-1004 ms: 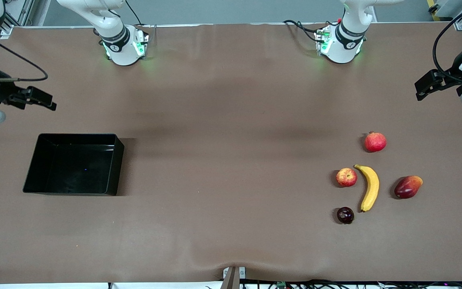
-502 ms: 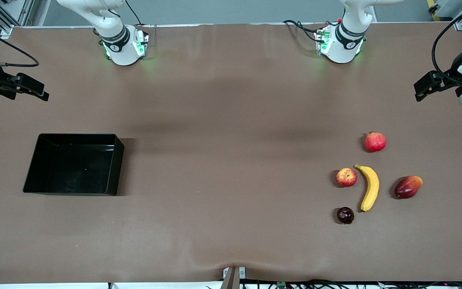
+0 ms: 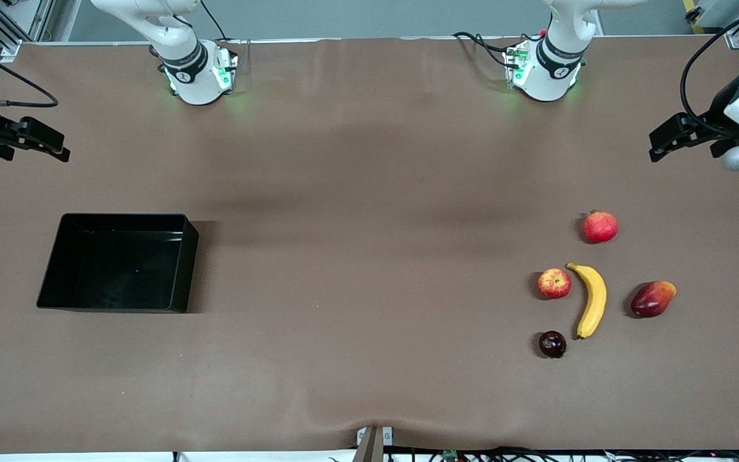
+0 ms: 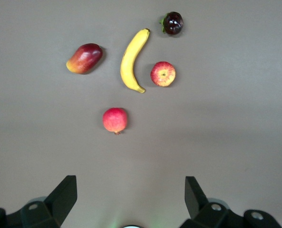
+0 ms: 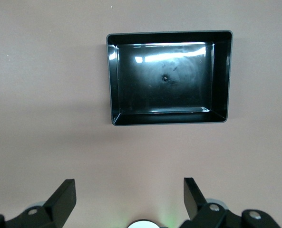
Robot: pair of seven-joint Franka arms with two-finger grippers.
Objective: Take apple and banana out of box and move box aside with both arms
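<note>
The yellow banana [image 3: 591, 300] and the red-and-yellow apple [image 3: 554, 283] lie side by side on the brown table toward the left arm's end. The left wrist view shows the banana [image 4: 132, 59] and the apple [image 4: 163, 74] too. The black box [image 3: 185, 276] sits with nothing in it toward the right arm's end, and its walls [image 5: 220, 76] shine in the right wrist view. My left gripper [image 3: 655, 146] [image 4: 131, 183] hangs open high over bare table near the fruits. My right gripper [image 3: 58, 149] [image 5: 130, 183] hangs open high over bare table near the box. Neither holds anything.
A red pomegranate [image 3: 600, 227], a red-yellow mango-like fruit [image 3: 653, 299] and a small dark purple fruit [image 3: 552, 344] lie around the banana. The two arm bases [image 3: 199, 74] [image 3: 543, 70] stand along the table edge farthest from the front camera.
The right gripper has drifted toward the right arm's end of the table and toward the bases' edge. The left gripper has shifted slightly toward the table's middle. Fruits and box have not moved.
</note>
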